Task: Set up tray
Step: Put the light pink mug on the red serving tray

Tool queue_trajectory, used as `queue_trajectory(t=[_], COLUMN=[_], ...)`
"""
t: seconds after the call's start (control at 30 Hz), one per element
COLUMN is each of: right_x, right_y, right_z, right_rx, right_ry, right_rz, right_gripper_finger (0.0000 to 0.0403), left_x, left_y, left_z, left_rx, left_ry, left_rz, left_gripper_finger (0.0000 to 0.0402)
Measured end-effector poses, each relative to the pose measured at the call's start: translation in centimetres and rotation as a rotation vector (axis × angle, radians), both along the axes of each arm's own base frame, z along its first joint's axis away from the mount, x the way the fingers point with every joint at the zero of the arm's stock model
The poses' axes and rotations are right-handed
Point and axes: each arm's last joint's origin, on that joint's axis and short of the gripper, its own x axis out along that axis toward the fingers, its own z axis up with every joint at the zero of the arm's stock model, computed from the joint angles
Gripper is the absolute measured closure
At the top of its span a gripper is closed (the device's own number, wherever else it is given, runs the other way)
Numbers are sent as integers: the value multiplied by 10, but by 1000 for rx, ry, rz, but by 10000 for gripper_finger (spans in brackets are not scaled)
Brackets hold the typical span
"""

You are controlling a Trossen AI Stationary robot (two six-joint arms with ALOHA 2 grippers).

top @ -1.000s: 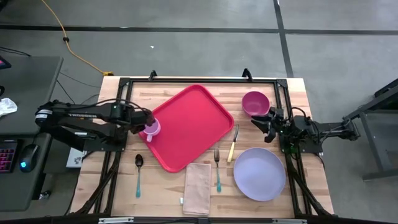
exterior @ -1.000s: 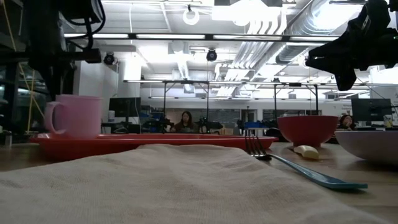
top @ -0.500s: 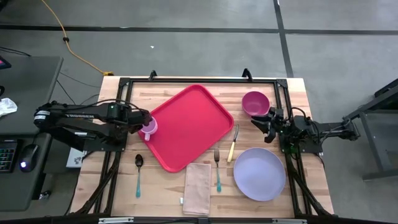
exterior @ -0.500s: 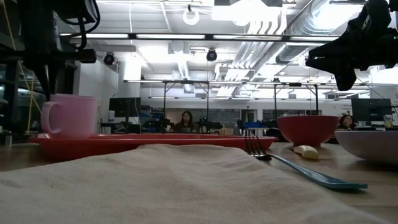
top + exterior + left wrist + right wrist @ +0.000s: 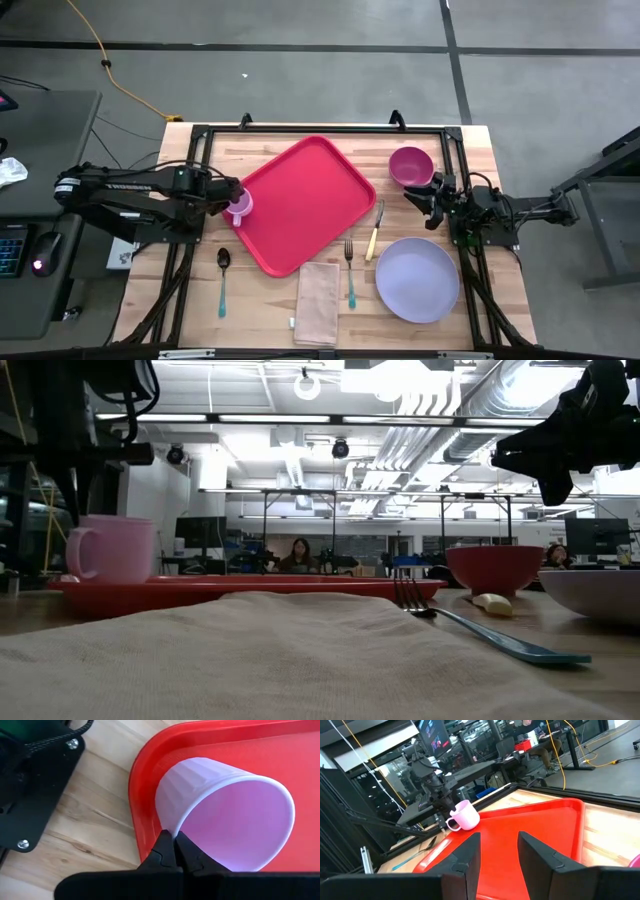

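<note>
The red tray (image 5: pixel 305 205) lies slantwise in the middle of the table. A pink cup (image 5: pixel 241 205) with a handle stands upright at the tray's left corner, its base level with the tray rim (image 5: pixel 250 592) in the low view. My left gripper (image 5: pixel 174 836) is shut on the cup from above. At the table's right side, beside a magenta bowl (image 5: pixel 411 165), my right gripper (image 5: pixel 415 195) hangs above the table. It is open and empty, pointing level toward the tray (image 5: pixel 520 835). My left gripper pinches the cup's rim (image 5: pixel 176 829) between its two fingers, one inside the cup and one outside on the wall, on the side toward the table's left edge. The fingers come steeply from above. The cup stays upright over the tray's left corner (image 5: pixel 145 785).
A lavender plate (image 5: pixel 417 279) sits at the near right. A knife (image 5: pixel 375 232) and a fork (image 5: pixel 350 275) lie between it and the tray. A beige napkin (image 5: pixel 318 302) lies at the near edge and a teal-handled spoon (image 5: pixel 222 280) at the near left.
My left gripper has drawn the cup a little toward the table's left edge, closer to the tray's rim. The cup has stayed upright.
</note>
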Motion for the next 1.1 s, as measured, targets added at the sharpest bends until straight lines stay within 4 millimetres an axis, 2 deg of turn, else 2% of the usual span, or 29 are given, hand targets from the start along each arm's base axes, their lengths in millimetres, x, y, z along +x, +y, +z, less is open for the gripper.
queue_trajectory(t=[0.97,1.1], right_x=[0,0], right_y=[0,0], right_z=[0,0], right_rx=[0,0], right_ry=[0,0], right_rz=[0,0], right_gripper_finger=[295,295], left_x=[0,0], left_y=[-1,-1], left_z=[-1,-1], left_rx=[-32,-31], left_ry=[2,2], left_rz=[35,35], left_gripper_finger=[374,360])
